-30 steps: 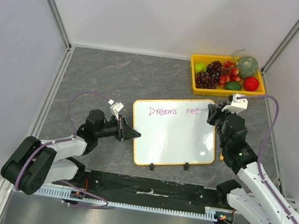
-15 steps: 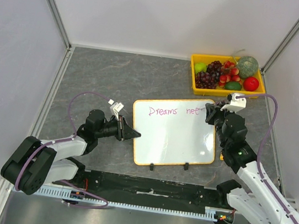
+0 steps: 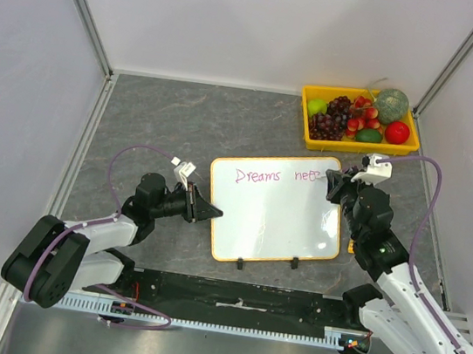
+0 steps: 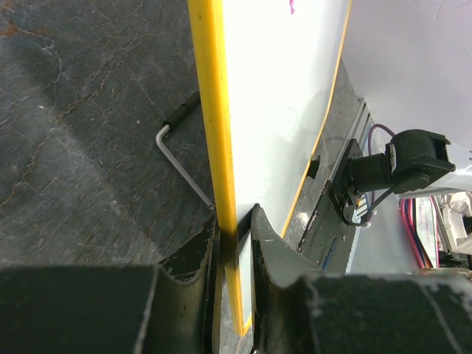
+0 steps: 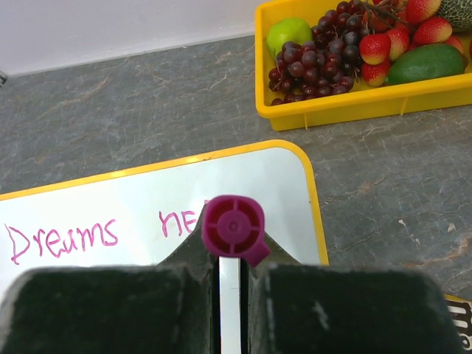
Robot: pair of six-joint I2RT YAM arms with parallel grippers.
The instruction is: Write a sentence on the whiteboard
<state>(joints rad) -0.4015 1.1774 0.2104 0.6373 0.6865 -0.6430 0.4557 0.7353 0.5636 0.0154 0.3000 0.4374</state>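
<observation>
The whiteboard, white with a thin orange frame, lies tilted on the grey table and bears pink writing "Dreams" and the start of a second word. My left gripper is shut on its left edge; in the left wrist view the fingers pinch the frame of the whiteboard. My right gripper hovers at the board's top right corner, shut on a magenta marker seen end-on over the whiteboard. The marker's tip is hidden beneath it.
A yellow tray of grapes, strawberries, a lime, an avocado and other fruit stands at the back right, close behind the right gripper. A bent metal leg shows under the board. Enclosure walls stand on three sides.
My right gripper has shifted slightly right with the marker, and the second word has grown by a stroke. The left gripper and the board have not moved.
</observation>
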